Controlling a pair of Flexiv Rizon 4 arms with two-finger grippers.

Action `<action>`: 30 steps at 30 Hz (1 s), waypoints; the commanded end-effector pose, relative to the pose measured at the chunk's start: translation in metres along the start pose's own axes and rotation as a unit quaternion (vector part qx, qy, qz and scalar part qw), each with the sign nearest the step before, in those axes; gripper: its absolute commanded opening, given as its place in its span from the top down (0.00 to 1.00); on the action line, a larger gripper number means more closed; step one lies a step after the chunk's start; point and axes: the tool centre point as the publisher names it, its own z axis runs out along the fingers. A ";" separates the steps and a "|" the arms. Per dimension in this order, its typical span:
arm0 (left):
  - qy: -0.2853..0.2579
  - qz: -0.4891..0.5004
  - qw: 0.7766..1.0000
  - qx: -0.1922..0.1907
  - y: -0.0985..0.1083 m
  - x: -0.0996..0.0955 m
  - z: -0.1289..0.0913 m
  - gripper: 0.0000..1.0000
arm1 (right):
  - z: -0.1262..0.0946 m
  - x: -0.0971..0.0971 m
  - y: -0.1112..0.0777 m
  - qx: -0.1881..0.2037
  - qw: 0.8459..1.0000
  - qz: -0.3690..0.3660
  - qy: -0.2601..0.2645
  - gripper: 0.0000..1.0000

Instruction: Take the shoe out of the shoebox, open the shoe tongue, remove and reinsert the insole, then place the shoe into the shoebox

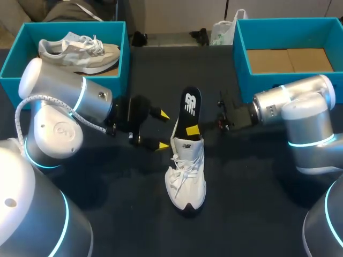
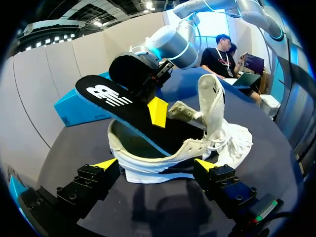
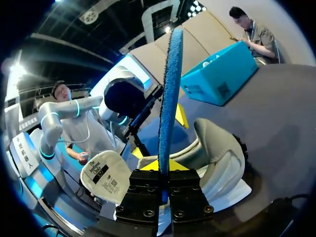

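Here, the right gripper pinches a black insole standing half inside a white sneaker.
Its fingers clamp the insole from both sides, and the logo end rises out of the sneaker's opening. The left gripper hovers with fingers spread, just beside the heel. The sneaker sits on the dark table, between the left shoebox and the right shoebox. This looks like the insole step. The next move calls for a straight slide along the shoe, clear of the raised tongue.

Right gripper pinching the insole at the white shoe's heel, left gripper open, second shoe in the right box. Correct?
Not quite: the head view shows the second shoe in the left box; the right box holds no shoe. The rest stands.
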 end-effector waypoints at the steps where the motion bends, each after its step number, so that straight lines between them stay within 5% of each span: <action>1: 0.000 0.000 1.000 -0.001 -0.001 0.000 0.000 0.00 | 0.005 0.003 -0.011 0.009 1.000 0.010 -0.001 1.00; 12: 0.000 0.000 1.000 -0.001 -0.001 0.000 0.000 0.00 | 0.006 0.008 -0.019 0.003 1.000 0.019 -0.008 1.00; 16: 0.000 0.000 1.000 -0.001 -0.001 0.000 0.000 0.00 | 0.005 0.007 -0.011 0.002 1.000 0.008 -0.013 0.73; 30: 0.000 0.000 1.000 -0.001 -0.001 0.000 0.000 0.00 | -0.006 -0.006 0.012 0.022 1.000 -0.015 -0.010 0.76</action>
